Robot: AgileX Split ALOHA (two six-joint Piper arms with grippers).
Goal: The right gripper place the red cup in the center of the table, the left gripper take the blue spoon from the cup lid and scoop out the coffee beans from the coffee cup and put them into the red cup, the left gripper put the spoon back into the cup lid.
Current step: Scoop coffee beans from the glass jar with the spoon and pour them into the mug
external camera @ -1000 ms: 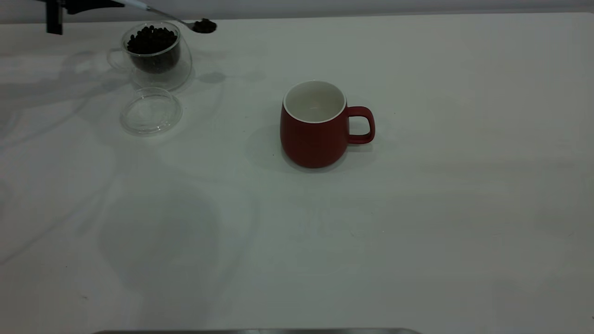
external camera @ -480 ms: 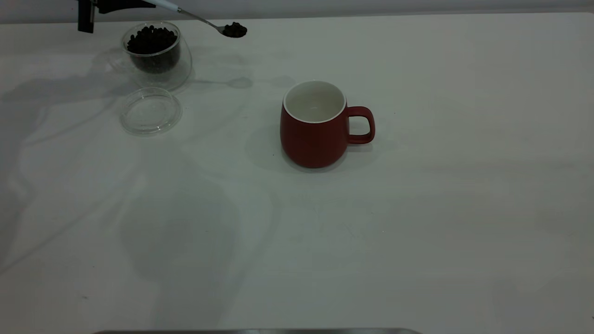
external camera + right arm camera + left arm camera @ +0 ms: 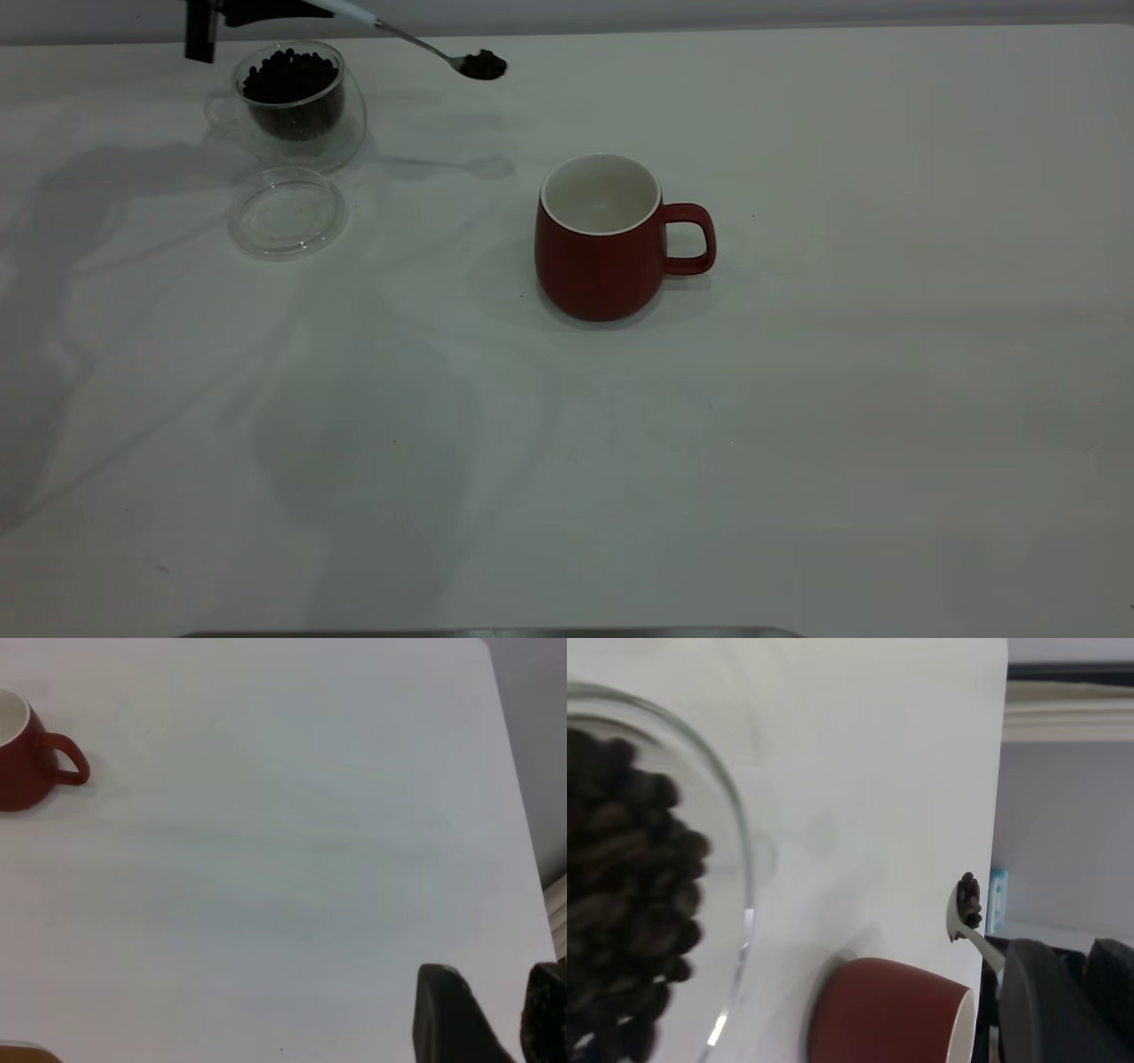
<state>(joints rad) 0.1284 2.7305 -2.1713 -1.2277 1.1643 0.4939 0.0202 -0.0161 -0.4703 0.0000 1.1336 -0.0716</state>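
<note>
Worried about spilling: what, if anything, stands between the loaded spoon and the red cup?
Nothing visible. The blue spoon, carrying coffee beans in the left gripper, has only bare table between it and the red cup.

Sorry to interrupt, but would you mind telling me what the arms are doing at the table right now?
The left pincer holds the blue spoon in the air with a load of coffee beans in its bowl, between the coffee cup and the red cup. The red cup stands upright mid-table with nothing in it. The cup lid lies bare in front of the coffee cup. The right pincer hangs over bare table, away from the red cup.
</note>
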